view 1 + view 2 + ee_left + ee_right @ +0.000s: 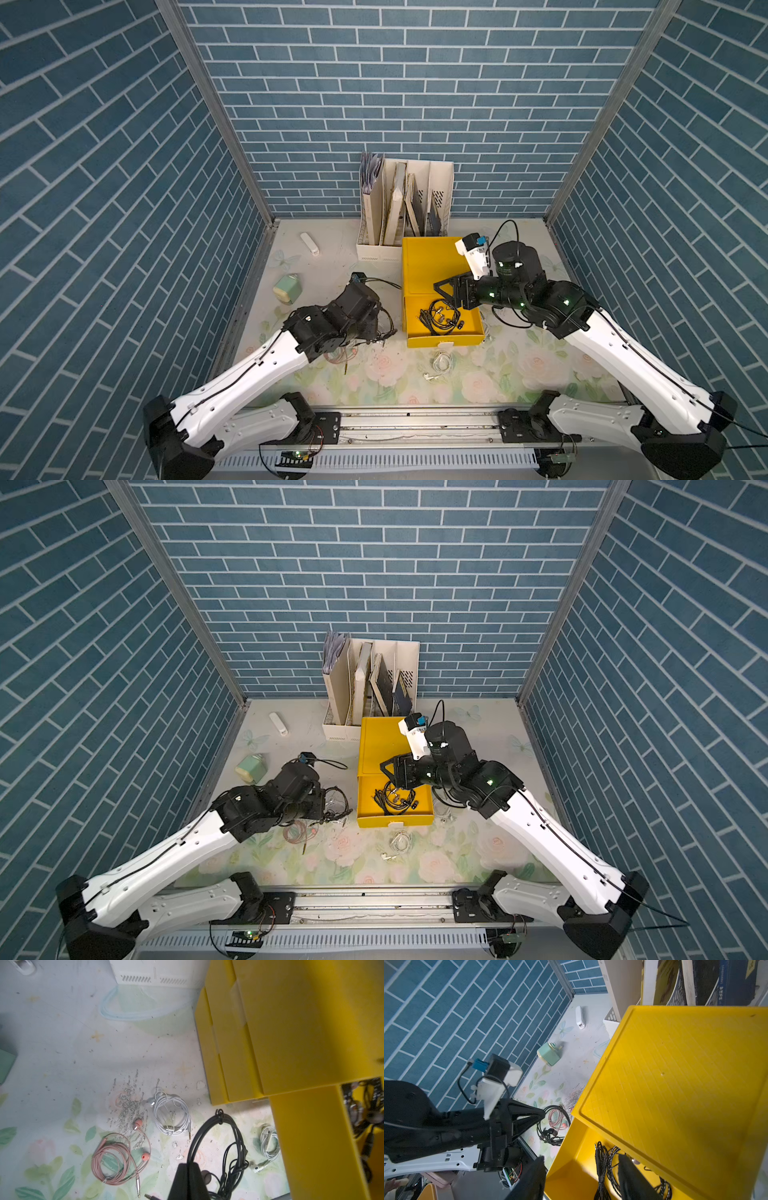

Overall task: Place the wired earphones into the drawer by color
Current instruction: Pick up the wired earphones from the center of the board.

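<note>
My left gripper (188, 1178) is shut on a coil of black wired earphones (220, 1147), which hangs just above the floral table, left of the yellow drawer (444, 338). The drawer is pulled open. Inside it lie more black earphones (440, 320), also seen in the right wrist view (601, 1163). My right gripper (583, 1176) hovers over the drawer's back, open, with nothing between its fingers. Pink earphones (116, 1159) and a white coil (172, 1113) lie on the table by my left gripper. A second white coil (442, 361) rests in front of the drawer.
A white file holder (405, 208) with books stands behind the yellow drawer cabinet (432, 262). A mint-green box (287, 288) and a small white device (309, 243) lie at the back left. Blue brick walls enclose three sides.
</note>
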Tool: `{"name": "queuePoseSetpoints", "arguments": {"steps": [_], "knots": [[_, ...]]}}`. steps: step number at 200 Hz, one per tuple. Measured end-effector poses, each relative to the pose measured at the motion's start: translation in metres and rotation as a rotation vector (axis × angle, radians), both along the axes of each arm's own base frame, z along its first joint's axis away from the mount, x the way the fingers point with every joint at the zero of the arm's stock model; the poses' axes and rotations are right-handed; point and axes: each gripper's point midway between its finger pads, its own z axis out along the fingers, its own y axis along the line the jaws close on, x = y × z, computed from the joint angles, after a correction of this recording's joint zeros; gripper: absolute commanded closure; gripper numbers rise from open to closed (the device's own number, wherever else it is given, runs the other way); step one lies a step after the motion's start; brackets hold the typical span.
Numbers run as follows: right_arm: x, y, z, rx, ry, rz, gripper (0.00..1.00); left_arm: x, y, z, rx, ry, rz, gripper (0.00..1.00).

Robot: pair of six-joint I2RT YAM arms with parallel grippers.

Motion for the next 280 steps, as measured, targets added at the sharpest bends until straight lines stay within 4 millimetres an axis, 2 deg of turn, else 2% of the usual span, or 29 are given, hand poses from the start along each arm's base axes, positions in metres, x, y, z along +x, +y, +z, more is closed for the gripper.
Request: {"name": "queuePoseSetpoints", "arguments": {"steps": [32,63,83,112,152,193,214,230,264,280], "knots": [[0.002,0.004,0.013,0.065,-0.022,0.022,0.34,0.005,0.012,0.036,-0.038,-0.068,0.034,1.0],[-0.002,0.01,0.025,0.139,-0.039,0.069,0.34,0.005,0.011,0.054,-0.061,-0.092,0.028,1.0],[-0.006,0.02,0.025,0.177,-0.029,0.123,0.35,0.003,0.007,0.067,-0.109,-0.111,0.007,1.0],[-0.003,0.042,0.011,0.188,0.017,0.201,0.35,-0.001,-0.003,0.082,-0.188,-0.132,-0.033,1.0],[0.001,0.073,-0.025,0.141,0.112,0.267,0.35,-0.003,-0.012,0.089,-0.241,-0.136,-0.065,1.0],[-0.005,0.097,-0.034,0.124,0.135,0.328,0.38,-0.006,-0.015,0.098,-0.279,-0.153,-0.083,1.0],[-0.008,0.104,-0.036,0.121,0.13,0.352,0.43,-0.007,-0.015,0.1,-0.291,-0.159,-0.088,1.0],[-0.01,0.108,-0.038,0.119,0.132,0.363,0.52,-0.007,-0.016,0.101,-0.293,-0.16,-0.09,1.0],[-0.015,0.112,-0.037,0.12,0.128,0.377,0.82,-0.007,-0.016,0.099,-0.291,-0.156,-0.089,1.0],[-0.016,0.112,-0.037,0.117,0.123,0.38,0.94,-0.007,-0.016,0.098,-0.29,-0.155,-0.089,1.0]]}}
